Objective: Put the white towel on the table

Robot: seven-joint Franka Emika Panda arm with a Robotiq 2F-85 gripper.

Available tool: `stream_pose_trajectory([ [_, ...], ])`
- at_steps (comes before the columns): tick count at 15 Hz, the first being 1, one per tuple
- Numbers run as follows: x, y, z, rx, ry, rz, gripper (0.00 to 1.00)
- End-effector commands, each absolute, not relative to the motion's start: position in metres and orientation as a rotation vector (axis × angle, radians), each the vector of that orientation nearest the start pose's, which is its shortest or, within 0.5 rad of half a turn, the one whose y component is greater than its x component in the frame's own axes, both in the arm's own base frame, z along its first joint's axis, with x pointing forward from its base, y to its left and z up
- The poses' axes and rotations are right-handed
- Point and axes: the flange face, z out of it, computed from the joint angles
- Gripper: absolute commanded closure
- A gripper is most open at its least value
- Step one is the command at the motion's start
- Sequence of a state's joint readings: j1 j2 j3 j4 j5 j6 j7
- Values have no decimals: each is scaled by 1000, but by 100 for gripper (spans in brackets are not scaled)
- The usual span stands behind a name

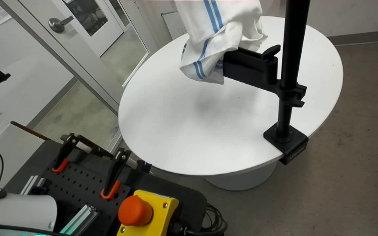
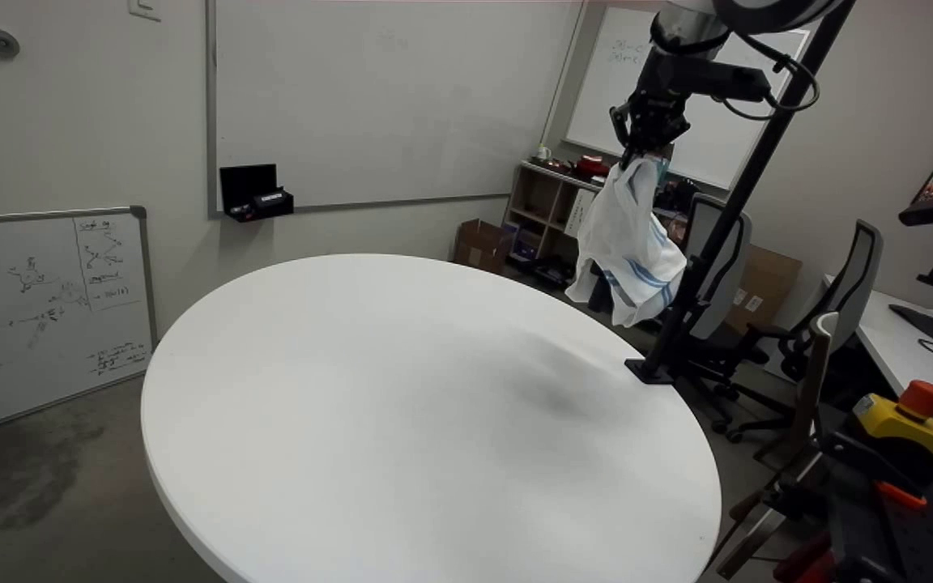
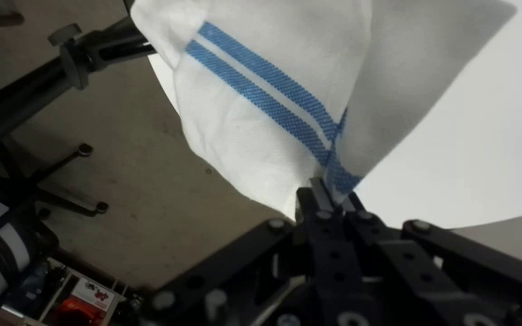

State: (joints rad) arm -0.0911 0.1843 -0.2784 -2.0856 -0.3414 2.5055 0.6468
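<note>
The white towel with blue stripes [image 1: 215, 39] hangs bunched in the air in both exterior views [image 2: 624, 235]. My gripper [image 2: 638, 154] is shut on its upper end, and the rest hangs below the fingers. In the wrist view the towel [image 3: 261, 99] comes out from between the closed fingertips [image 3: 333, 199]. The gripper is out of frame in an exterior view where only the towel's lower part shows. The round white table [image 1: 176, 127] lies below; its top also shows in the exterior view [image 2: 402, 413] and the wrist view [image 3: 460, 172]. The towel is above the tabletop, near the pole side.
A black pole [image 1: 290, 59] is clamped to the table edge. Its side arm [image 1: 249, 67] overlaps the towel in view; I cannot tell if they touch. A dark cart carries a yellow box with an orange button [image 1: 149, 209] and clamps [image 1: 113, 173]. Office chairs [image 2: 717, 259] stand behind.
</note>
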Motion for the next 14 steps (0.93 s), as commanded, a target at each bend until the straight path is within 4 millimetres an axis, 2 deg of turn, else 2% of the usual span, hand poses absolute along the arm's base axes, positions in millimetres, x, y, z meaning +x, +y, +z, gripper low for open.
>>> stream_pose_trajectory([
  [1,535,-172,416,-3083,1024,-632,100],
  [8,506,-92,496,-2973,611,-864,100],
  [14,483,-28,579,-2835,297,-964,100],
])
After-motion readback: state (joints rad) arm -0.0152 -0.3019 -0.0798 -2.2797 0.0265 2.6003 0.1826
